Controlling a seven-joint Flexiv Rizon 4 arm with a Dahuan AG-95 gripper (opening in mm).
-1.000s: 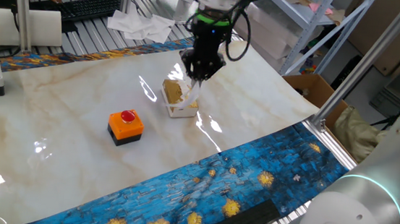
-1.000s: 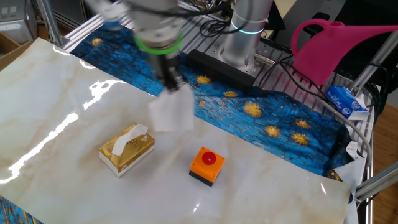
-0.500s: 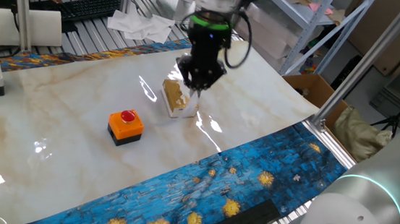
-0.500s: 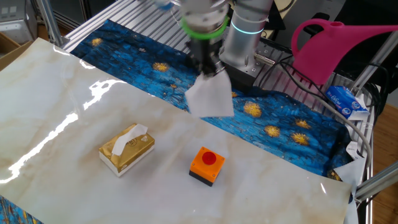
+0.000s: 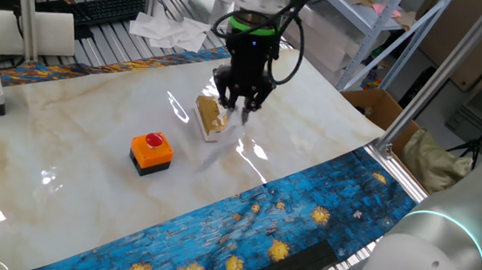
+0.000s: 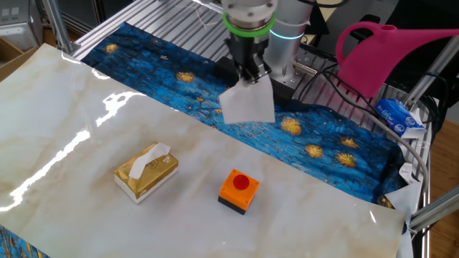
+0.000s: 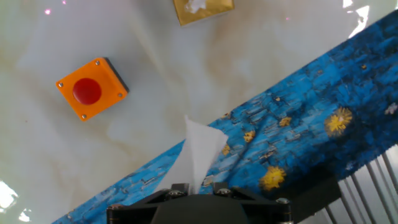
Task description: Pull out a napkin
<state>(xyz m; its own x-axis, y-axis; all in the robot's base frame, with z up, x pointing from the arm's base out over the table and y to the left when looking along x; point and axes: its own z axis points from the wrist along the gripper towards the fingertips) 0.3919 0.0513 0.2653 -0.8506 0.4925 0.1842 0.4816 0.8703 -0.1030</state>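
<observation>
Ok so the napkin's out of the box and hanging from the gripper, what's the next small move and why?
Probably lower it to the marble and open. The napkin hangs free from the gripper, fully clear of the tan tissue box, where another sheet already sticks up. So the pull looks done. It hangs over the blue cloth at the table's edge, so I would shift back toward the orange button box first.

Marble tabletop point(image 6: 72, 107) bare at nine o'clock in the other fixed view, obstacles — tan tissue box point(image 6: 145, 172), orange button box point(image 6: 238, 191) — near centre

The marble-patterned table point(image 6: 64, 93) carries a tan tissue box point(image 6: 146, 172), an orange button box point(image 6: 238, 190) and, seemingly, a blue starry cloth point(image 6: 315, 143).
</observation>
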